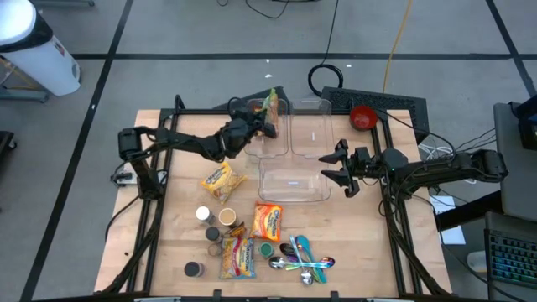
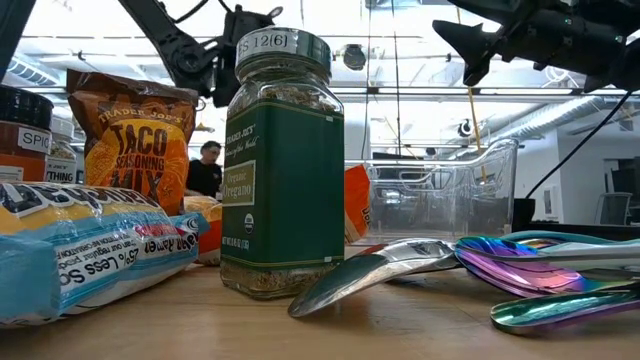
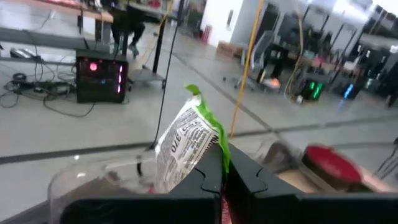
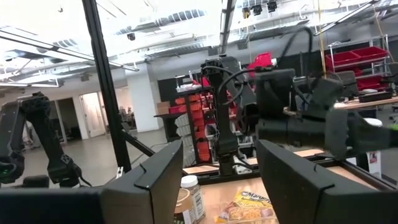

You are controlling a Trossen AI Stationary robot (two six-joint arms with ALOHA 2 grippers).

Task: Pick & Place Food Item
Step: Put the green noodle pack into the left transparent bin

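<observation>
A food packet [image 3: 189, 134] with a green edge and black-and-white print is held in my left gripper [image 3: 224, 186], which is shut on it. In the high view the packet [image 1: 270, 103] hangs over the far-left clear container [image 1: 277, 130], with my left gripper [image 1: 265, 126] reaching in from the table's left. My right gripper [image 1: 344, 172] stands open and holds nothing, beside the right edge of the near clear container [image 1: 294, 181]. Its two fingers show wide apart in the right wrist view [image 4: 217, 186]. My left gripper pinches the packet's green-edged side [image 3: 216, 155] between its two shut fingers. The fingers come about level from the table's left. The packet sticks out beyond the fingertips, tilted, lifted clear above the clear container's rim [image 3: 93, 177].
A third clear container [image 1: 311, 126] and a red bowl [image 1: 362, 117] stand at the far side. Snack packets [image 1: 220, 179] [image 1: 267, 222] [image 1: 237, 257], spice jars [image 1: 226, 218] and iridescent spoons [image 1: 304, 260] lie on the near half. The oregano jar [image 2: 283, 165] stands closest in the low view.
</observation>
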